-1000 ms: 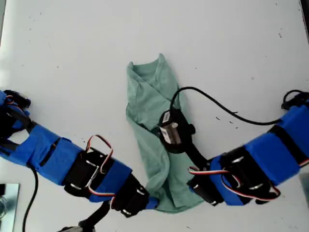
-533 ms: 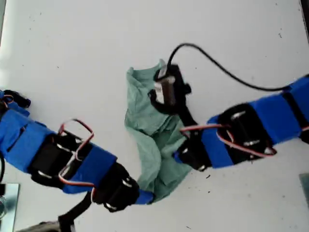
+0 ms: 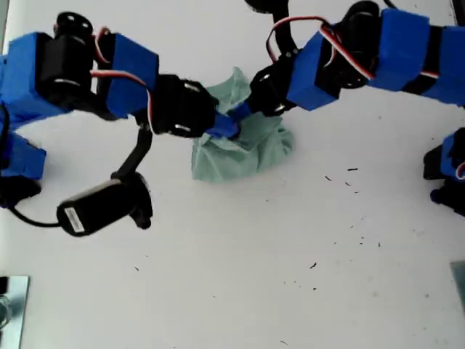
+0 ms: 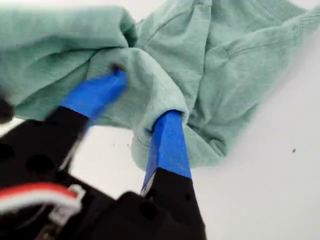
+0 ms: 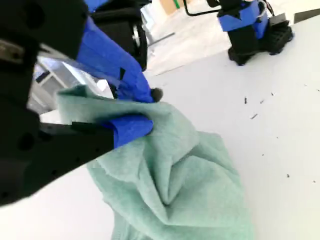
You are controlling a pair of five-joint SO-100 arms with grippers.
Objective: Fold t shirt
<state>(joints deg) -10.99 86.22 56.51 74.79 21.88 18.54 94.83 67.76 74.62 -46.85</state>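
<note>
One of our grippers bites into the bunched t shirt (image 3: 243, 149) on the white table (image 3: 290, 254).

The t shirt lies crumpled in a heap in the upper middle of the exterior view, between our two blue arms. My first gripper (image 4: 142, 102) has its blue fingers (image 4: 167, 145) open at a fold of the cloth. My second gripper (image 5: 132, 107) pinches a raised edge of the same t shirt. Small dark specks (image 3: 352, 171) dot the table nearby.
</note>
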